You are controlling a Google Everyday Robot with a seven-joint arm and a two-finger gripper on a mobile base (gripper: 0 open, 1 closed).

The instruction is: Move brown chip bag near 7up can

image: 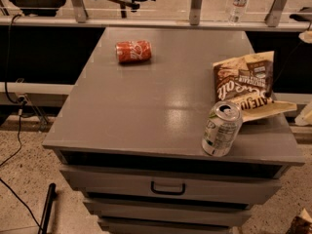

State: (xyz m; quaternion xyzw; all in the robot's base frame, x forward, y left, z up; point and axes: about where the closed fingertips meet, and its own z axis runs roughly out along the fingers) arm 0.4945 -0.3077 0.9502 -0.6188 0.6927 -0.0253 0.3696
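Observation:
The brown chip bag (243, 82) lies flat on the right side of the grey cabinet top (146, 106), its cream end hanging over the right edge. The 7up can (222, 128) stands upright just in front of the bag, touching or nearly touching its lower end, close to the front edge. My gripper (308, 75) is at the right edge of the camera view, off the cabinet and clear of the bag. Only its two cream fingertips (306, 115) show, far apart, holding nothing.
A red soda can (133, 51) lies on its side at the back left of the top. A water bottle (239, 1) stands on the ledge behind. The cabinet has a drawer with a handle (167, 189). Cables run along the floor at left.

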